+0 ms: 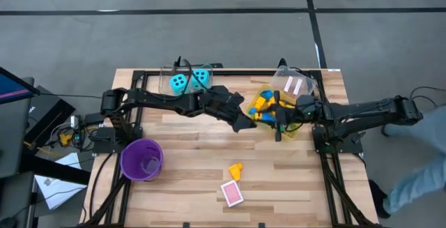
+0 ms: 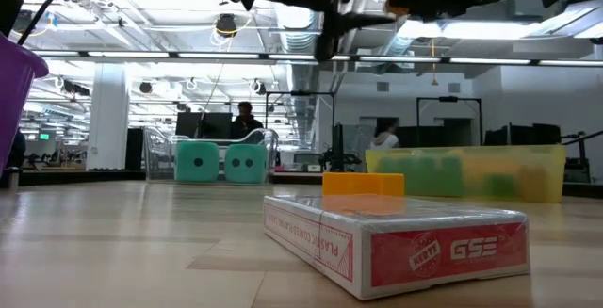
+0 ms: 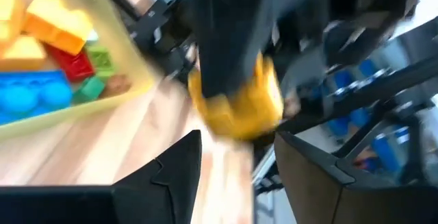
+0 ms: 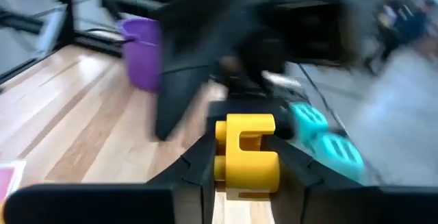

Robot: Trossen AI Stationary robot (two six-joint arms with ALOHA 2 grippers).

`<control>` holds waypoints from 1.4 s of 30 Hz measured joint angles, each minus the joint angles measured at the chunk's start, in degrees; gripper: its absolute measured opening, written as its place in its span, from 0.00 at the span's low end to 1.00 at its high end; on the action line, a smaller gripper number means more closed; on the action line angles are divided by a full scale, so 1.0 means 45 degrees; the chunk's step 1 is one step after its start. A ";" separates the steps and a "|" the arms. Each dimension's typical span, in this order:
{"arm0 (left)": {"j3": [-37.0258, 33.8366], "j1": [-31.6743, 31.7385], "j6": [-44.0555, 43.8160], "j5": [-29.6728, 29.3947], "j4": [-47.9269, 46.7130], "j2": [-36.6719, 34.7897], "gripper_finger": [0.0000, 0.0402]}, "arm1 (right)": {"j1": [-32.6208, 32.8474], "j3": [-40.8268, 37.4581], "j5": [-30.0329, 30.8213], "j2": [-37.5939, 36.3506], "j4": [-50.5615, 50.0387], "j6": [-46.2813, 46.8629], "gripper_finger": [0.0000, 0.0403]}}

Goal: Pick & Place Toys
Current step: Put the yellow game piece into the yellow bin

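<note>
Table [image 1: 209,165]: wooden top, both arms reaching into the middle from opposite sides.

Counts, biggest first:
- 2 arms. Left gripper [image 1: 245,121] and right gripper [image 1: 273,118] are close together, just beside the yellow bin.
- 1 yellow bin [image 1: 306,123], translucent, at the right arm's side of the table. It holds a pile of bricks [image 3: 41,59]: yellow, orange, blue, red and green. Can't count them, they overlap. A clear plastic container with two pinkish labels [image 1: 294,86] shows just behind the bin's far end.
- 1 clear container [image 1: 171,74] at the far edge with 2 cyan dice [image 1: 188,81] inside, side by side, black dots visible.
- 1 purple cup [image 1: 142,160], upright, near the left arm's base. Can't tell whether it holds anything.
- 1 pink card box [image 1: 233,194] lying flat near the front edge, on bare wood.
- 1 loose orange brick [image 1: 236,169] just behind that box, apart from it.
- 1 yellow brick [image 4: 246,148] in the air between the two grippers.

Tool state:
- Right gripper: fingers [image 4: 195,166] clamped on the yellow brick, one on each side of it.
- Left gripper: fingers [image 3: 171,172] spread, nothing between them; the yellow brick sits just ahead of the tips, not touching.

Blurry people stand in the room beyond the table.
</note>
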 joint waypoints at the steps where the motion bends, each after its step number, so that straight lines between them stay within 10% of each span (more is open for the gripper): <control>1: 0.0000 0.0000 0.0283 0.0000 -0.0346 0.0000 0.46 | -0.0005 0.0000 0.0362 -0.0072 -0.0128 0.0450 0.22; 11: -0.0005 -0.0024 0.3563 0.0045 -0.5729 -0.0815 0.46 | -0.0820 0.0010 0.3090 -0.1506 -0.5697 0.9319 0.21; 24: 0.0009 0.0049 0.7167 -0.2458 -0.3235 -0.3835 0.37 | -0.0617 0.0005 0.2916 -0.1909 -1.1309 1.7651 0.24; 31: 0.0010 0.0053 0.8124 -0.5178 -0.3205 -0.5425 0.34 | -0.0941 0.0000 0.3045 -0.1336 -1.1832 1.8596 0.21; 42: -0.0005 0.0053 0.8119 -0.5303 -0.3675 -0.5831 0.33 | -0.0937 0.0000 0.3013 -0.0972 -1.1816 1.8542 0.22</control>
